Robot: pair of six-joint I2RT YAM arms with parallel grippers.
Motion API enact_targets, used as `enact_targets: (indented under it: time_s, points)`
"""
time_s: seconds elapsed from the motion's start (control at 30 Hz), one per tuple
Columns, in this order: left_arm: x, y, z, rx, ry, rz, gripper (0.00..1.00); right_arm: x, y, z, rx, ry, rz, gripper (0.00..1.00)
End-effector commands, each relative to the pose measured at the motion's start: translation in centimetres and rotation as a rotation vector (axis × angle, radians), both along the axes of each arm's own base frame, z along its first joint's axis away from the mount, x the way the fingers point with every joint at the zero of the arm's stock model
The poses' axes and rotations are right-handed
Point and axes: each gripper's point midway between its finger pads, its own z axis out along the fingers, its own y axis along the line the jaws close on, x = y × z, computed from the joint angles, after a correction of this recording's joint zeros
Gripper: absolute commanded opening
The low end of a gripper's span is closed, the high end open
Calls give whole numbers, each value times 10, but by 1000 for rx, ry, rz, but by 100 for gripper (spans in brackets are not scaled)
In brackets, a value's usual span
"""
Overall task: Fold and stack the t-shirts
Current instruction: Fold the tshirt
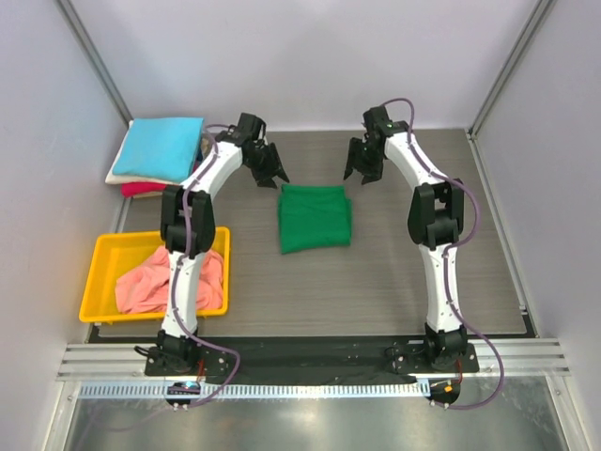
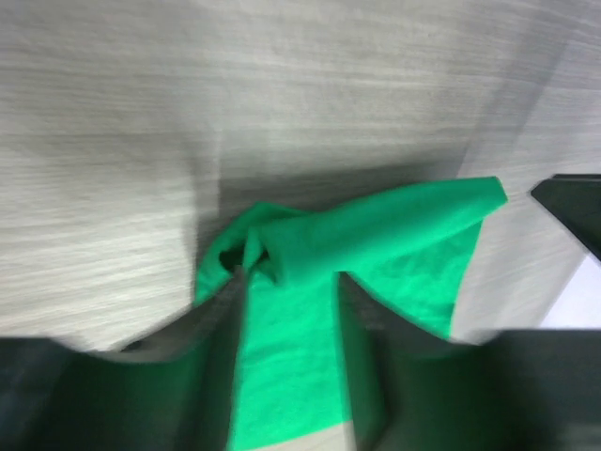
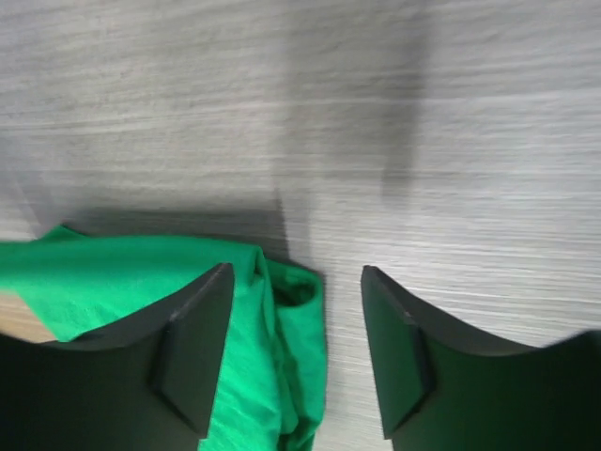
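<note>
— Right gripper [image 3: 296,277] fingers stand apart over the green t-shirt [image 1: 315,218]'s far corner.
— Left gripper [image 1: 270,175]?
— Blurred, cloth between its fingers; I cannot tell its grip. Shirt lies folded, well apart from all 4 table [image 1: 404,282] edges.

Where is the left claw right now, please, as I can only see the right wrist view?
Observer: The left claw is at the far left corner of the folded green t-shirt.
Operator: Thank you. Has any shirt been stacked?
Observer: Yes, a sky-blue t-shirt tops a pile at the far left, with a red t-shirt at the bottom.
Operator: Are any shirts not yet folded?
Observer: A salmon-pink t-shirt lies crumpled in the yellow tray, near the left arm's base.
</note>
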Motion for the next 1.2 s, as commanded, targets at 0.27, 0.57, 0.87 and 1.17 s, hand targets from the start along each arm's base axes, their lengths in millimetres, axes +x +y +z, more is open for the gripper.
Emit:
enact_targets:
  time_s: [0.27, 0.57, 0.87, 1.17]
  points:
    - [-23, 22, 91, 125, -232, 8, 65, -50, 17, 106, 159, -185, 79, 63]
    - [-116, -57, 61, -91, -259, -184, 57, -141, 68, 47, 535, -30, 215, 34]
    - [-167, -44, -65, -57, -47, -184, 51, -205, 43, -69, 460, 160, 136, 28]
    - [-179, 1, -67, 152, -95, -178, 50, -210, 20, -72, 318, 166, 88, 27]
